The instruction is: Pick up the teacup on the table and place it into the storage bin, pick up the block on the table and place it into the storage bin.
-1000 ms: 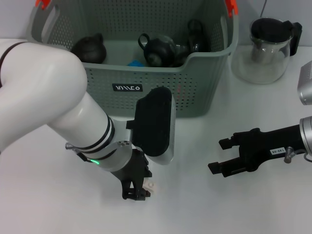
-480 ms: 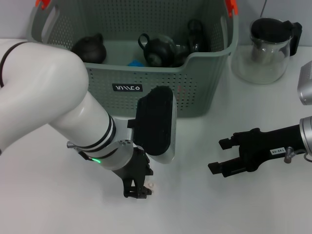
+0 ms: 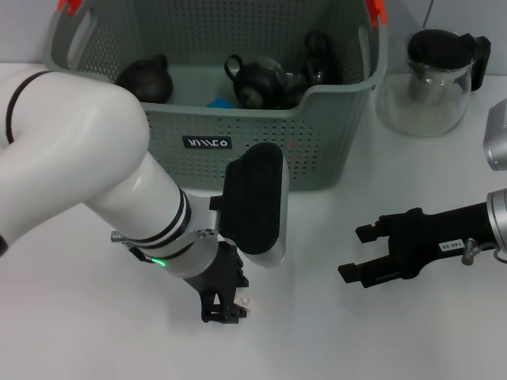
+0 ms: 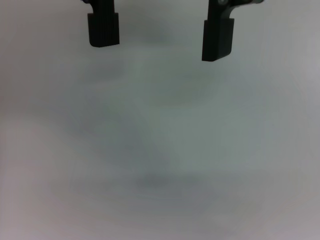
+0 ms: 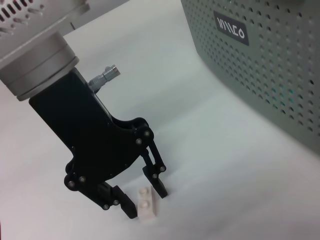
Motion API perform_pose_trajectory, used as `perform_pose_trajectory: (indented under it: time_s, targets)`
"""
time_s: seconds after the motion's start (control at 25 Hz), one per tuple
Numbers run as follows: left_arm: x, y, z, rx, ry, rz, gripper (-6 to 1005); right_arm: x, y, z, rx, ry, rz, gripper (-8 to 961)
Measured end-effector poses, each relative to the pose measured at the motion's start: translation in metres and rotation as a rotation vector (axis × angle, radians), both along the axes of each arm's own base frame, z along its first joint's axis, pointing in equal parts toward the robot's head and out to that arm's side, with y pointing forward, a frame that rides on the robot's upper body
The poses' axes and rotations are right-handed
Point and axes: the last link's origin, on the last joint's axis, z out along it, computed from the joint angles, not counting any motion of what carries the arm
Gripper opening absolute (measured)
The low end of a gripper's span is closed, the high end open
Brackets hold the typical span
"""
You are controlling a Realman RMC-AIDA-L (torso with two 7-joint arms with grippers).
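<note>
Small white block [image 5: 147,204] straddled by the left gripper [image 5: 145,197] on the near part of the table [image 3: 333,340].

The block is judged light, stiff and smooth, a studded toy brick lying flat; it is best pinched across its two long flat sides, low down, so it cannot pop out. The left gripper's fingers [image 5: 159,186] are spread on either side of it, nothing clamped yet. The storage bin [image 3: 317,150] stands at the far side, dark teapots seen inside. The right gripper [image 3: 358,255] is held to the right, fingers parted and empty. A glass pitcher [image 3: 432,75] stands far right.
</note>
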Motion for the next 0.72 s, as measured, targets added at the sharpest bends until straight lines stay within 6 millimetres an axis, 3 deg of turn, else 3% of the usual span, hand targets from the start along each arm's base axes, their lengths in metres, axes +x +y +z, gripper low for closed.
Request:
perform_pose_trajectory:
  time_s: [0.2, 0.52, 0.72]
  targets:
    - [0.000, 0.000, 0.000, 0.001, 0.000, 0.001, 412, 0.000, 0.000, 0.000, 0.000, 0.000, 0.000, 927]
    - [0.003, 0.002, 0.002, 0.010, -0.007, 0.013, 322, 0.000, 0.000, 0.000, 0.001, -0.001, 0.000, 927]
    - [0.018, 0.001, 0.012, 0.012, -0.054, 0.024, 181, 0.001, 0.000, 0.001, 0.002, -0.002, -0.001, 927]
